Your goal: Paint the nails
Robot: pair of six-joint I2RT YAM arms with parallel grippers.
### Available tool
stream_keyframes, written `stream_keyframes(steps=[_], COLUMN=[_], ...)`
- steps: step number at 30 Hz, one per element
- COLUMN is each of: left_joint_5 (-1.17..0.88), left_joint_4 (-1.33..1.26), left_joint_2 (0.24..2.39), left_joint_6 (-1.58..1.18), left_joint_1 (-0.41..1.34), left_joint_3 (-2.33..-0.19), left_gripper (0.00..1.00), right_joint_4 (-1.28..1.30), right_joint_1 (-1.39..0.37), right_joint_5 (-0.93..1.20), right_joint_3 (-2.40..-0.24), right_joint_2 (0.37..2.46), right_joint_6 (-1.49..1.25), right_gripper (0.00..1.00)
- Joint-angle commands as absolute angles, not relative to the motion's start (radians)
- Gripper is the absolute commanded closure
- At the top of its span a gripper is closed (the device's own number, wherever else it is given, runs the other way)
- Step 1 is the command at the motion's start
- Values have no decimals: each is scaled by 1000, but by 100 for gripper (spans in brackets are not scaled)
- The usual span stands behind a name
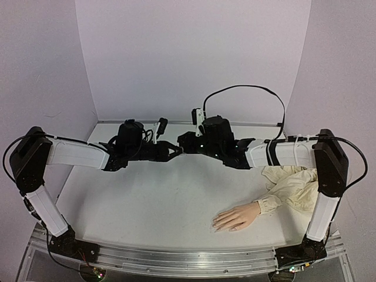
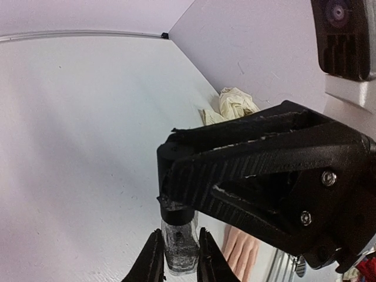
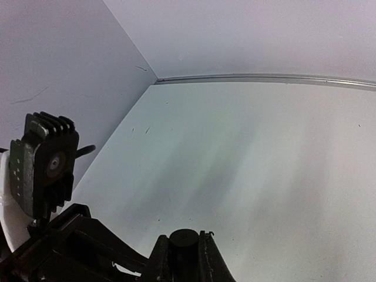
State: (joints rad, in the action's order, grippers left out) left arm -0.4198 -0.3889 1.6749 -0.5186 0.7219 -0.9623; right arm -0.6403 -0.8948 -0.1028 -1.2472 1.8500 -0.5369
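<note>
While both arms stretch inward over the pale grey table (image 1: pixel 147 200), the white-shelled left arm (image 1: pixel 70 154) and the white-shelled right arm (image 1: pixel 282 154) bring their black wrists nose to nose above the table's middle. Well apart from both grippers, toward the arm bases and close beside the right arm's upright link, a crumpled cream cloth sleeve (image 1: pixel 291 185) lies on the table. Out of its cuff comes the skin-coloured mannequin hand (image 1: pixel 238 216), flat and palm down, its fingers pointing toward the left arm's side. The left gripper (image 2: pixel 178 249) is drawn in narrow on a small clear glass polish bottle (image 2: pixel 178 235), one finger pressed against each side, with the bottle's capped end reaching out past the fingertips. Facing it from the opposite side, the right gripper (image 3: pixel 183 252) pinches the bottle's round black cap (image 3: pixel 183 238) between its own fingertips. In the left wrist view the cap meets the bottle's neck. The nails (image 1: pixel 215 224) sit at the tips of the mannequin fingers, nearer the arm bases than the joined grippers and clear of both. They are too small in every view to tell their colour.
</note>
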Motion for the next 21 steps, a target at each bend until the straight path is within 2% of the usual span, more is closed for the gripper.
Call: stream_keyframes(steps=[1,4,8,10,16,21], left_joint_5=[-391,-347,-298,-274,-228,-195], left_joint_4=[-417,-389,-385,-384,-382,-376], left_joint_2=[1671,1655,1633,1619,1596,1588], left_joint_6=[-427,-319,-196,-140,-33,20], left_joint_1=[722,741,764,777,811,831], left_joint_3=[-1013,-1006,-985,-972,-946,-932], left_gripper=[93,99,100,100,100,100], right_joint_4=[-555,-436,-228,-171,-7,52], right_joint_1=[-910,-908,-891,-873,-839,-838], right_joint_5=[-51,-11,65,104,167,167], right_joint_3=[-1332,-1385,-1476,-1480,-1570,-1615], right_joint_2=[1810,1816,1831,1818,1842,1863], right_joint_6=[-578,-582,-586,-590,-556,-527], right_gripper=[98,87,54,42,41,53])
